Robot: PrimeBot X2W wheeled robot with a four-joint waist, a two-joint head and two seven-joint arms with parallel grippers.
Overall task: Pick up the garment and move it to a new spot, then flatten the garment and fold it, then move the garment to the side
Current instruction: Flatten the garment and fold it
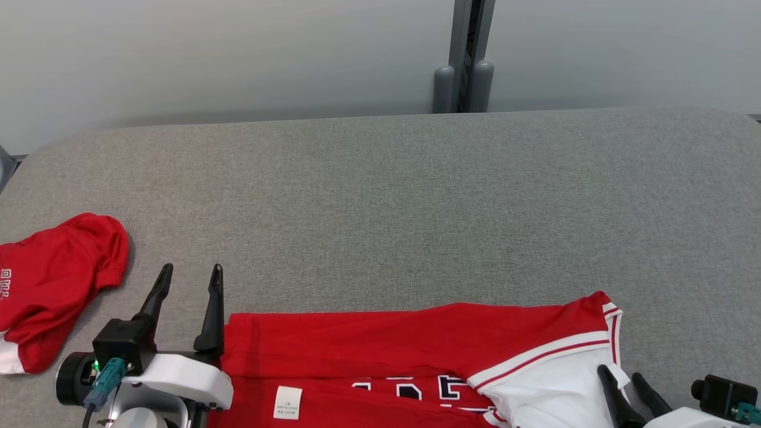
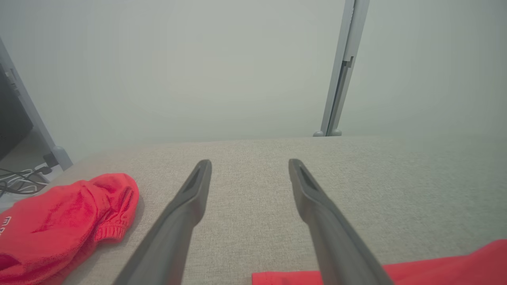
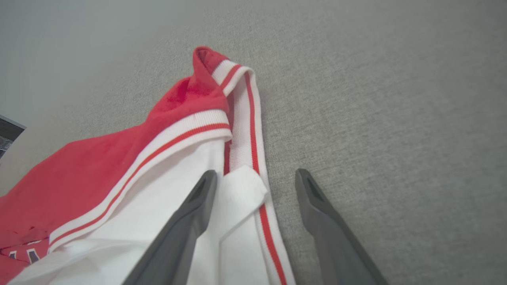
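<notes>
- The left gripper [image 1: 192,268] is standing wide open with nothing between its fingers, which are pointing away from the robot over bare cloth-covered surface.
- The right gripper [image 1: 620,373] is also gaping with nothing held. In the right wrist view one finger is lying over white fabric and the other over bare surface, so it is straddling the hem. Whether it is touching the cloth, I cannot tell.
- The garment [image 1: 386,345], red with a white striped part [image 1: 547,380], is lying on the grey padded surface [image 1: 416,196], close to the robot and running off the bottom of the head view, a white label [image 1: 288,402] showing.
- Its long axis is running left to right across the robot's front. The left gripper is sitting just beside its left edge, and the right gripper is reaching over its white right end.
- Each arm is therefore standing near one end, so neither is clearly nearer. A pinch on the white end with the right gripper alone looks like the natural next move, with the left gripper staying open where it is.
- A second red garment [image 1: 53,285] is lying bunched further left, well apart from the spread one.
</notes>
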